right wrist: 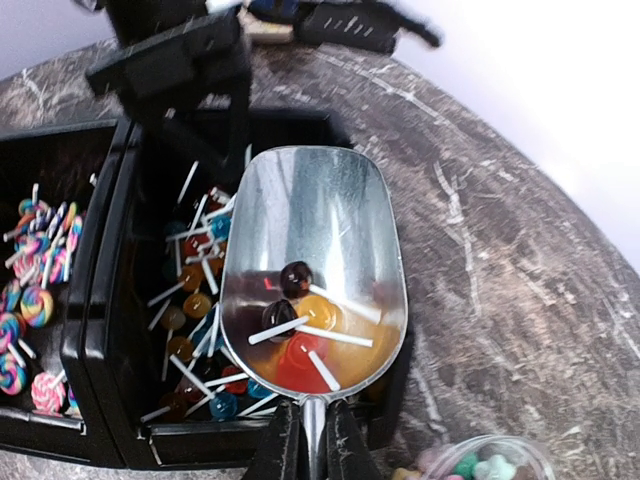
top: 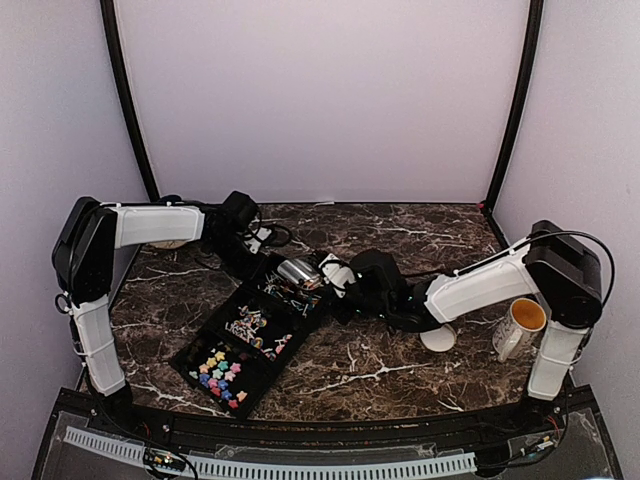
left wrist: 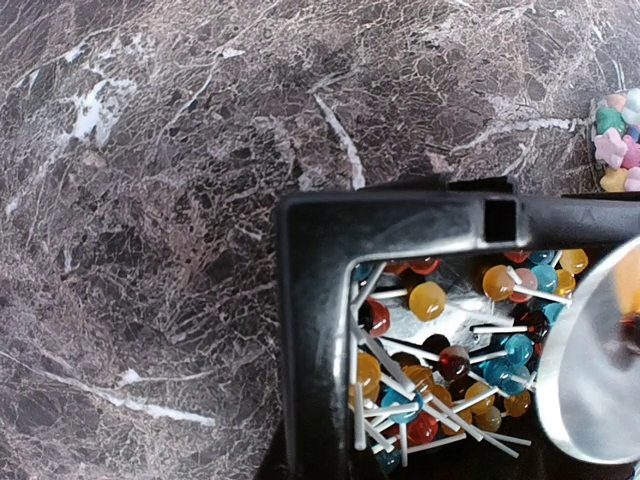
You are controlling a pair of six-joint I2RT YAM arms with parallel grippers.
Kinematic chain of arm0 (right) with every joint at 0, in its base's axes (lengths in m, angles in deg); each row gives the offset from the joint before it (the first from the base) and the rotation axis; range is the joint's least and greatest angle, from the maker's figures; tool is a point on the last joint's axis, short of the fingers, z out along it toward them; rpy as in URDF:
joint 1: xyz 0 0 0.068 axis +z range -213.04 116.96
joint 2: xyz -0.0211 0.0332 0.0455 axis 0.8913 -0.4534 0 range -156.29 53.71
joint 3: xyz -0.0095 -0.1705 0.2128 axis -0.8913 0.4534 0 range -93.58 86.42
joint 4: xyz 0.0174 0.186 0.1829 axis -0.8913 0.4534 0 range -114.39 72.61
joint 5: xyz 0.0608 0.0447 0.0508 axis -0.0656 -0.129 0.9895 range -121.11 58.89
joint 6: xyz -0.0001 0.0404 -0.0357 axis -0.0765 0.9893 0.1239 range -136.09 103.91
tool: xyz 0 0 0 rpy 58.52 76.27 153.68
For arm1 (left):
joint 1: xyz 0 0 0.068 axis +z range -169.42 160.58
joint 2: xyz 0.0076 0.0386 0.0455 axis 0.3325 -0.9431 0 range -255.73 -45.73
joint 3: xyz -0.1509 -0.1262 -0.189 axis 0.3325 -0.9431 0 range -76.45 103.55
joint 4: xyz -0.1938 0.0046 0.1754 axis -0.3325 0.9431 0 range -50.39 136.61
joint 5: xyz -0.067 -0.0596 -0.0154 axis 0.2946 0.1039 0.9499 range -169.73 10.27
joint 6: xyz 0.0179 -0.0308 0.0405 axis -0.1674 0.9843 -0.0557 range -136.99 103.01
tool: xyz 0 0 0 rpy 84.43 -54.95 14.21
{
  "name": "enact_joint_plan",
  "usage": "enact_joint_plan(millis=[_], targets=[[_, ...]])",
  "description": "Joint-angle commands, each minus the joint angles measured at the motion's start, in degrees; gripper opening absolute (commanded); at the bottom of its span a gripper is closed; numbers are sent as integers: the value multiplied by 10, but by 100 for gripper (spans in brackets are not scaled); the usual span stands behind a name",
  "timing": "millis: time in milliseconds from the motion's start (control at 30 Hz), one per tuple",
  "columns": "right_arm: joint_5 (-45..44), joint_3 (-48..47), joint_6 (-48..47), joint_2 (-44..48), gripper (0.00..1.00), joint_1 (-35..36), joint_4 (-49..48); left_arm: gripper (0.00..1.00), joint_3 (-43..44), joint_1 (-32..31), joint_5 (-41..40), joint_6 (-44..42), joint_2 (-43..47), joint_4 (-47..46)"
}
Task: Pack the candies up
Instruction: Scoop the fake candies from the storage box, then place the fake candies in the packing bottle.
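A black three-part tray (top: pixel 190 350) lies left of centre. Its near part holds bright star-shaped candies (top: pixel 218 375), the middle part swirl lollipops (top: pixel 250 325), and the far part small ball lollipops (left wrist: pixel 430 300) (right wrist: pixel 195 300). My right gripper (right wrist: pixel 313 420) (top: pixel 322 272) is shut on the handle of a metal scoop (right wrist: pixel 310 230) (top: pixel 297 272). The scoop hangs over the far part with a few ball lollipops (right wrist: pixel 300 330) in its bowl. My left gripper (top: pixel 260 258) sits at the tray's far corner, shut on the tray's wall (left wrist: pixel 315 330); its fingers are hidden.
A clear tub of star sweets (right wrist: pixel 470 465) (left wrist: pixel 615 150) stands on the marble right of the tray. A round white lid (top: pixel 437 338) and a white cup (top: pixel 520 325) sit at the right. Cables (top: pixel 270 235) lie behind the tray.
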Motion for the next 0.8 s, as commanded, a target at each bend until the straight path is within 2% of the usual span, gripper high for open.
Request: enact_joint_plan(millis=[0, 300, 767], targets=[[-21, -2, 2, 49, 0, -7, -13, 0, 0, -3, 7, 8, 47, -16], [-55, 1, -10, 125, 0, -7, 142, 0, 1, -1, 3, 8, 47, -16], [-130, 20, 36, 251, 0, -18, 365, 0, 2, -1, 15, 10, 45, -17]])
